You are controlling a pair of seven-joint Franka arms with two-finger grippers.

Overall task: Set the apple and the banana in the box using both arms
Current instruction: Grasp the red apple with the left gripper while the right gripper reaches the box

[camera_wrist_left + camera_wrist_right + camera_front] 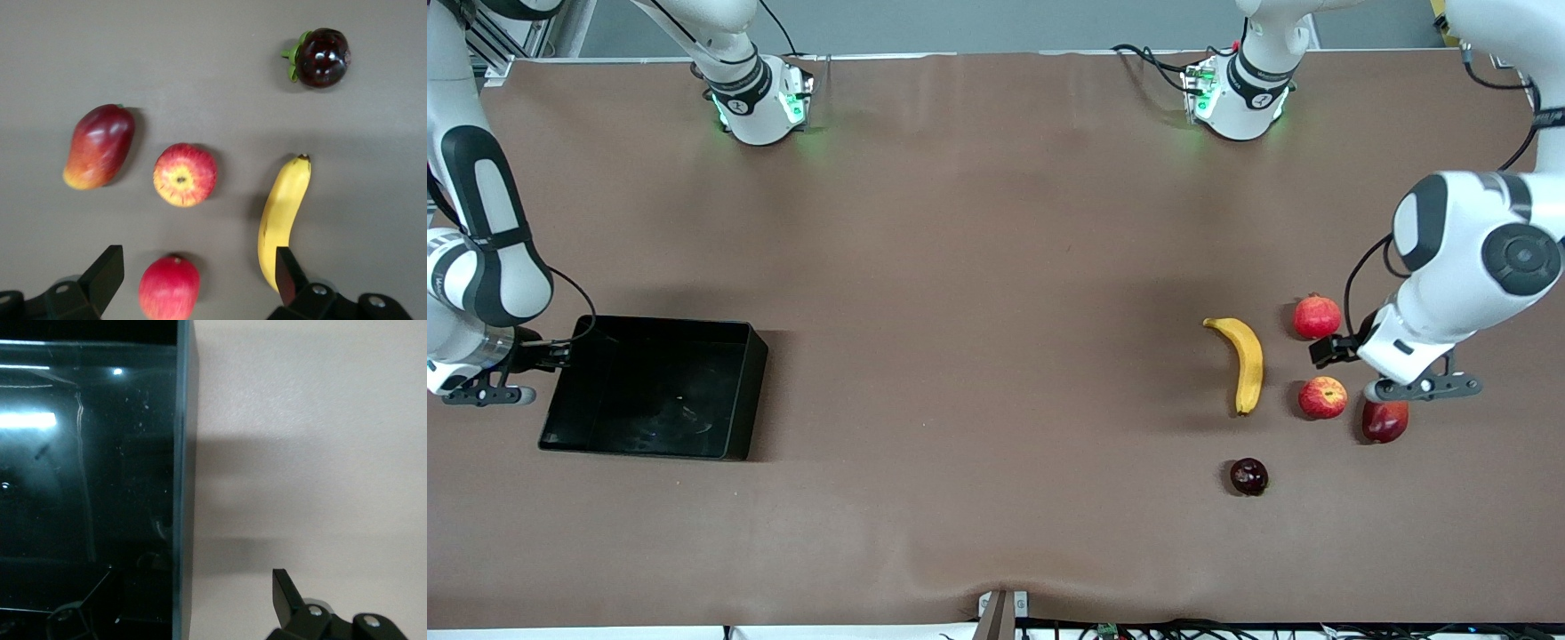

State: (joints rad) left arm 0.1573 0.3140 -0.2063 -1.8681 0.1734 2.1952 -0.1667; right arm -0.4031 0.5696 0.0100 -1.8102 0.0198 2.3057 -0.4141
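Black left gripper (pixel 193 283) wide open, empty, above apple (pixel 185 175)

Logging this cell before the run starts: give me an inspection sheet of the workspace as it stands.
Surface: brown table, wrinkled near the front camera.
Job's things: apple beside banana; box holds no fruit, at the right arm's end.
Clutter: pomegranate, mango, dark fruit.
Grippers: left pincer open over the fruits; right pincer open, straddling the box's wall.
Cables: black leads at the bases.
Surroundings: grey floor, metal frame at the back left.
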